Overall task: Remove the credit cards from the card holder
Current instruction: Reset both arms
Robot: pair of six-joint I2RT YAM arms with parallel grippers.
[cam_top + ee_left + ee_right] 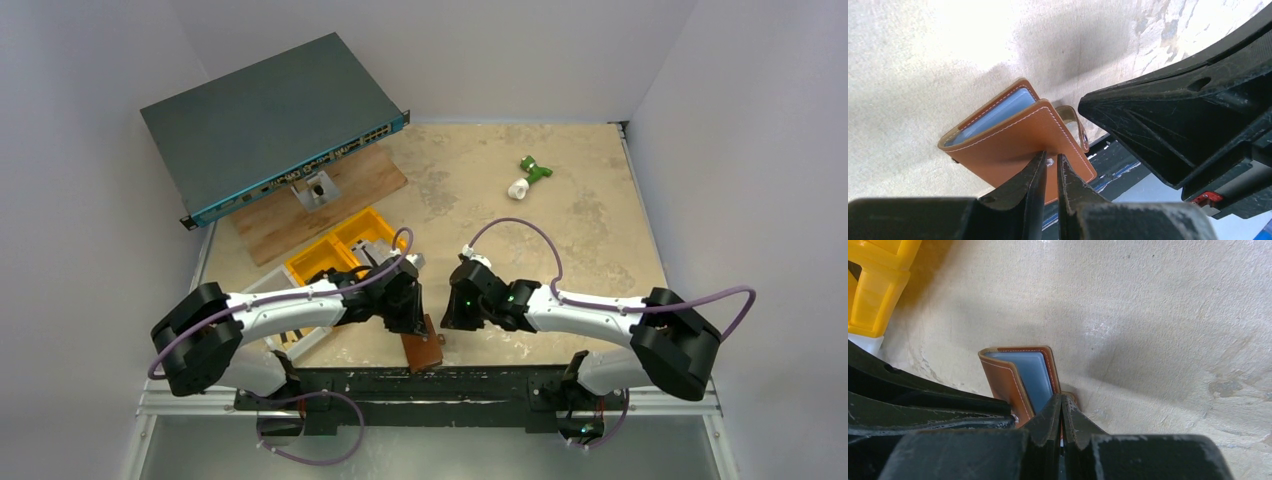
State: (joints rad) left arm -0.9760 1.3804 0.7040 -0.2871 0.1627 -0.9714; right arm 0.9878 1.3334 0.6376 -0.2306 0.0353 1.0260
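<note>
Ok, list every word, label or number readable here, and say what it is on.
No text can be read in any view.
Front-panel markings on the network switch: too small and blurred to read.
The card holder: no print or logo shows on its leather.

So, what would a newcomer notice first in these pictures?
First, the brown leather card holder, half open at the near edge of the table, with pale blue credit cards showing inside. The left gripper and the right gripper both pinch it, one from each side. At the far left lies a large teal network switch.
</note>
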